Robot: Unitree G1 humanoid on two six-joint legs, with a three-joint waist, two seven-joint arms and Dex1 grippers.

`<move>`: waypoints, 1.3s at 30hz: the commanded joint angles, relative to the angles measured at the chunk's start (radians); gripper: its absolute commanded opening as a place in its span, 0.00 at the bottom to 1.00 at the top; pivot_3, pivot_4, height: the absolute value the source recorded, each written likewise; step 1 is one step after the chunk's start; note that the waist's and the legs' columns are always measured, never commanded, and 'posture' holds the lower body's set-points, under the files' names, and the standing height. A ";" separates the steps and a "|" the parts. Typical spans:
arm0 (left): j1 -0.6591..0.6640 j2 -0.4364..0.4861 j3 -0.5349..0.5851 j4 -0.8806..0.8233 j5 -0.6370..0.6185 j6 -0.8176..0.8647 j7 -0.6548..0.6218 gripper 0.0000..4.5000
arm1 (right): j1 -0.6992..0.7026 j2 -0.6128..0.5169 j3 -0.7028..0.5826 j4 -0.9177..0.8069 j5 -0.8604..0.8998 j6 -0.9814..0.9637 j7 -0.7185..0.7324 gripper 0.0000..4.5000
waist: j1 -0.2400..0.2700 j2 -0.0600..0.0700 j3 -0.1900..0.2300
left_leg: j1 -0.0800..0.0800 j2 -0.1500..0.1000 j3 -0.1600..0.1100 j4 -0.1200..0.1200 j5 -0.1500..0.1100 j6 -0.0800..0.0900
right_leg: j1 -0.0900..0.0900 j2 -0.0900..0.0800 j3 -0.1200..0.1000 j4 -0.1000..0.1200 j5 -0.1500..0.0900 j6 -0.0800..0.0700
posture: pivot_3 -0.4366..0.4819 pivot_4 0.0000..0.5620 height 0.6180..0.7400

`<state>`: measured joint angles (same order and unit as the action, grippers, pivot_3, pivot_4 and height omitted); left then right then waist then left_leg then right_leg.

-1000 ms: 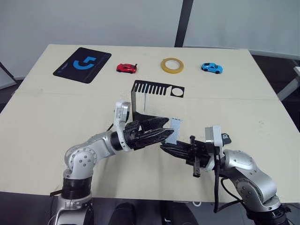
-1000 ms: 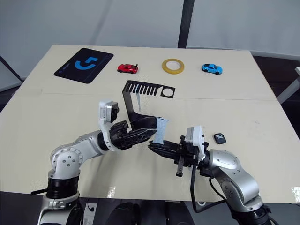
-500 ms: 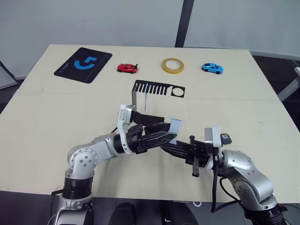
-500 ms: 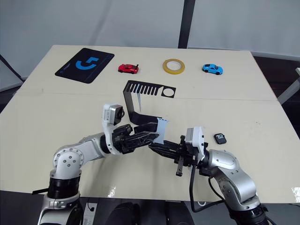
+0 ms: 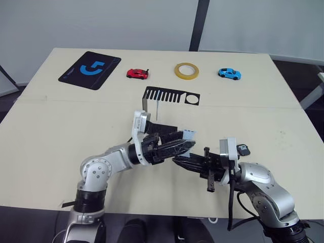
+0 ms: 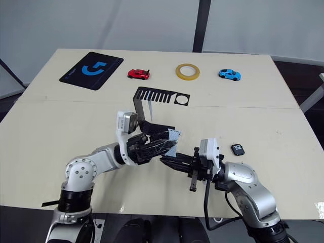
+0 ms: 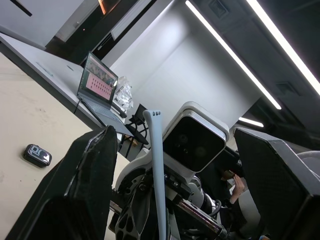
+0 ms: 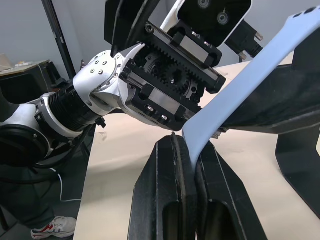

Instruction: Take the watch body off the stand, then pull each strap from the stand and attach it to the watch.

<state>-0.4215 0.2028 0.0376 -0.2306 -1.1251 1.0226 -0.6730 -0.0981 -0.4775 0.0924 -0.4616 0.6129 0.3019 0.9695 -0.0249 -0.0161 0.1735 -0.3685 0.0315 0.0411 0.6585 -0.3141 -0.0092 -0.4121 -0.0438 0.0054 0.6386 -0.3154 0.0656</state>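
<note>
A: Status?

B: Nearest first. Right gripper (image 8: 189,150) is clamped tight on the bottom end of one strap (image 8: 240,90). Left gripper (image 5: 185,143) is spread wide, one finger either side of that strap and touching neither side, per the left wrist view.

A: Strap orientation?

B: Long axis is close to upright. In the head view it runs from the right fingers up toward 12–1 o'clock. The holed tip is the free end, on top. The clamped end is buried between the fingers, so I can't say if that's the lug end.

A: Watch body?

B: Watch body (image 5: 243,150) is off the stand, lying flat on the table (image 5: 50,126), at 3 o'clock from the right gripper, just past its wrist.

A: Step?

B: I read it as first strap pulled, mid-handover or regrip. Next move: the left closes on the strap's middle without bending it, then the right lets go. The body lies loose, so something has to pin it for the push-in.

A: Stand?

B: Stand (image 5: 169,96) is at 12 o'clock, behind both grippers. There's a thin pale line under its plate, probably the second strap (image 5: 158,108), but too thin to be sure.

A: Beyond that?

B: Mat (image 5: 89,69) at 10, red car (image 5: 137,74) at 11, tape roll (image 5: 186,70) at 12, blue car (image 5: 229,74) at 1. All well apart from the work.
</note>
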 commanded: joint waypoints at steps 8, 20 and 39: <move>-0.008 -0.016 -0.003 -0.006 -0.013 -0.023 -0.005 0.19 | 0.005 0.004 -0.007 -0.012 0.000 -0.027 0.008 0.00 | 0.000 0.000 0.000 | 0.000 0.000 0.000 0.000 0.000 0.000 | 0.000 0.000 0.000 0.000 0.000 0.000 | 0.48 0.27 1.00; -0.002 -0.017 0.007 -0.017 -0.026 -0.030 0.001 0.01 | 0.012 -0.013 -0.011 -0.008 -0.016 -0.031 0.002 0.00 | 0.000 0.000 0.000 | 0.000 0.000 0.000 0.000 0.000 0.000 | 0.000 0.000 0.000 0.000 0.000 0.000 | 0.48 0.27 1.00; 0.101 0.300 0.020 -0.156 0.311 -0.412 -0.246 0.00 | 0.397 -0.186 -0.595 0.049 -0.060 -0.183 -0.004 0.98 | 0.012 0.000 0.000 | 0.001 0.000 0.000 -0.001 0.000 0.000 | 0.002 0.000 0.000 -0.003 0.000 0.000 | 0.48 0.27 1.00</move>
<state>-0.3275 0.4948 0.0410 -0.3462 -0.8495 0.6787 -0.8908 0.2736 -0.6670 -0.4220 -0.4208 0.5660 0.1740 0.9688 -0.0130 -0.0161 0.1735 -0.3676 0.0314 0.0416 0.6571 -0.3143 -0.0088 -0.4101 -0.0436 0.0060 0.6356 -0.3156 0.0654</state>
